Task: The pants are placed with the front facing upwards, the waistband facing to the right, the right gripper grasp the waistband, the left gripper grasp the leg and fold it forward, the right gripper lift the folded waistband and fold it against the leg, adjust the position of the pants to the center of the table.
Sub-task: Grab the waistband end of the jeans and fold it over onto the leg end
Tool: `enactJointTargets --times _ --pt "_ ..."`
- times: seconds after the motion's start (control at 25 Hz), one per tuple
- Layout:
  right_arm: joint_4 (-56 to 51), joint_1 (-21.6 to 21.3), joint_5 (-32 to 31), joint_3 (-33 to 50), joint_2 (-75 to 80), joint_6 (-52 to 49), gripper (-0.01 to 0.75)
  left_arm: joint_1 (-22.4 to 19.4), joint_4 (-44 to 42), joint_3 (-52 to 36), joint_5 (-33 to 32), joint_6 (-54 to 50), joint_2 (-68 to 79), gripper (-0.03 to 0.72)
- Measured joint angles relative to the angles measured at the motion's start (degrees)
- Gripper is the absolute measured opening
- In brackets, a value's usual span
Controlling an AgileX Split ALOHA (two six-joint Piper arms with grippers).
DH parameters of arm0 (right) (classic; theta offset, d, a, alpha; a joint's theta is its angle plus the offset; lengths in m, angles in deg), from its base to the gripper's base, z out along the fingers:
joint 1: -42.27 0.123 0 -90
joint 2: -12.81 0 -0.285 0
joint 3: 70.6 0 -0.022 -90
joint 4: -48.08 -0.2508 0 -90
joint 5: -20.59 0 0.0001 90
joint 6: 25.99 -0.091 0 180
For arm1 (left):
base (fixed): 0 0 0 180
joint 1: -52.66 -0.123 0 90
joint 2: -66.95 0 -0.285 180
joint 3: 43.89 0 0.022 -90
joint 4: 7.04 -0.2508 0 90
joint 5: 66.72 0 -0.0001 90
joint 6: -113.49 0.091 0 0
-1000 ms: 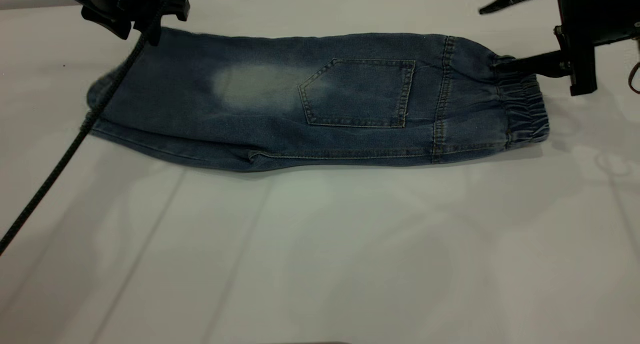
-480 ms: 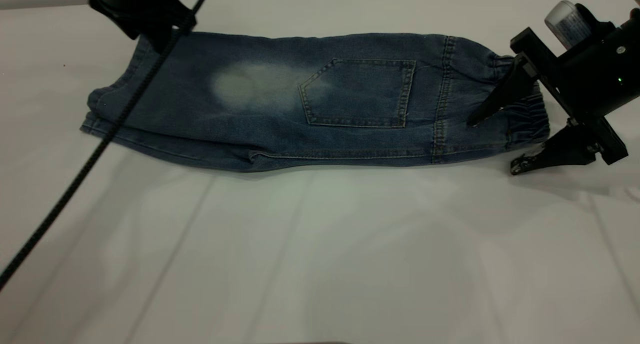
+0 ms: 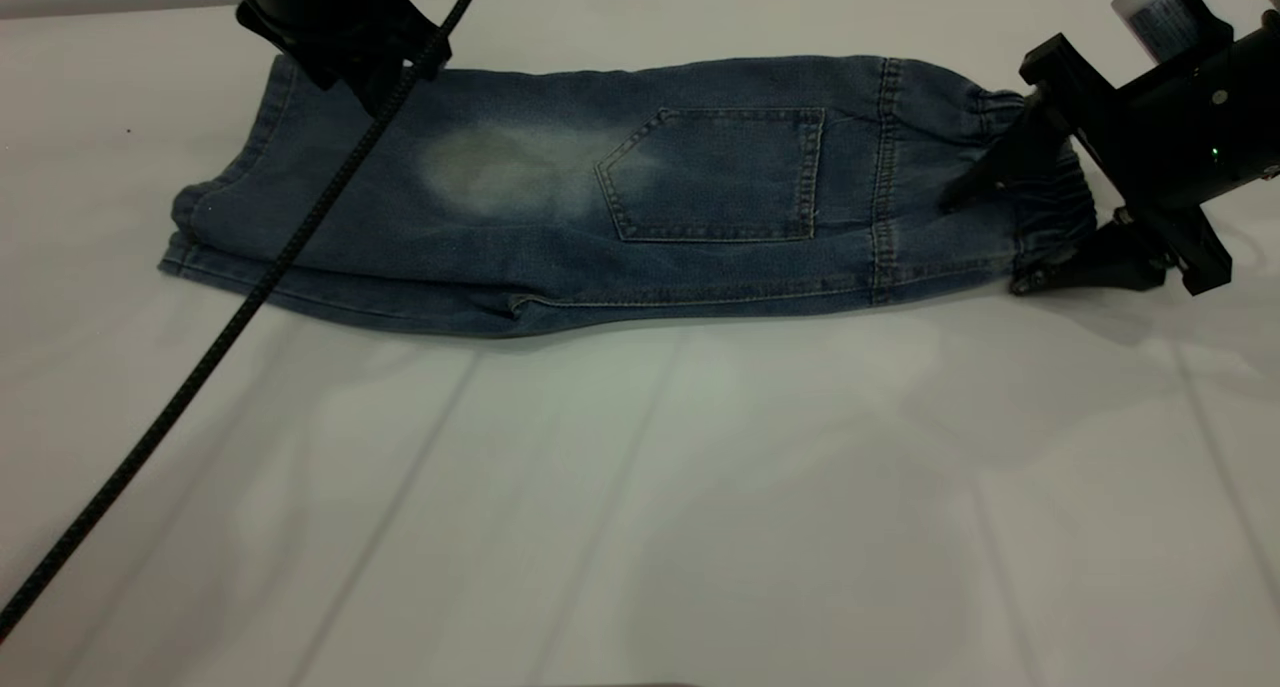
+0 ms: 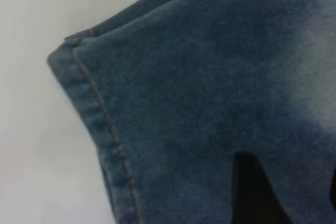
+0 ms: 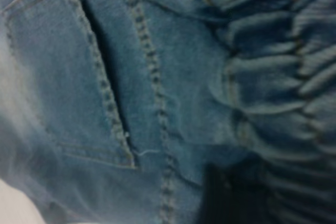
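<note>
Waistband [image 3: 1045,207] — between right gripper [image 3: 985,237] spread fingers [image 3: 1060,267].

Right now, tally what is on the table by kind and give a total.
Denim pants: 1
Black end effectors: 0 on the table, left end effector over the leg end, right end effector open at the waistband
Black cable: 0 on the table
Total: 1
</note>
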Motion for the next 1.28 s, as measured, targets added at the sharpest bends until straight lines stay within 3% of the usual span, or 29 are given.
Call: enactJointTargets --times 0.12,0.2,0.64,0.96,1.12,1.28 --pt "-2.2 0.0 0.0 0.0 0.2 1.7 0.134 0.7 1.3 0.0 0.3 0.7 1.7 0.328" --pt "-4.6 -0.1 -1.3 0.0 0.2 4.2 0.082 1.6 3.7 0.0 0.5 2.3 3.4 0.326" --pt "-10.6 -0.8 -4.8 0.1 -12.1 20.4 0.08 10.9 16.3 0.2 2.8 14.4 7.8 0.327" --pt "-5.9 -0.8 -8.0 0.5 -22.9 22.5 0.08 17.2 24.1 0.4 8.8 17.8 8.8 0.327" --pt "-2.3 -0.8 -8.2 0.5 -24.4 22.7 0.08 17.9 24.3 0.4 9.0 17.8 8.5 0.327" --pt "-1.8 -0.3 -8.5 0.5 -24.4 23.4 0.08 14.2 24.3 0.4 7.6 17.8 5.2 0.323"
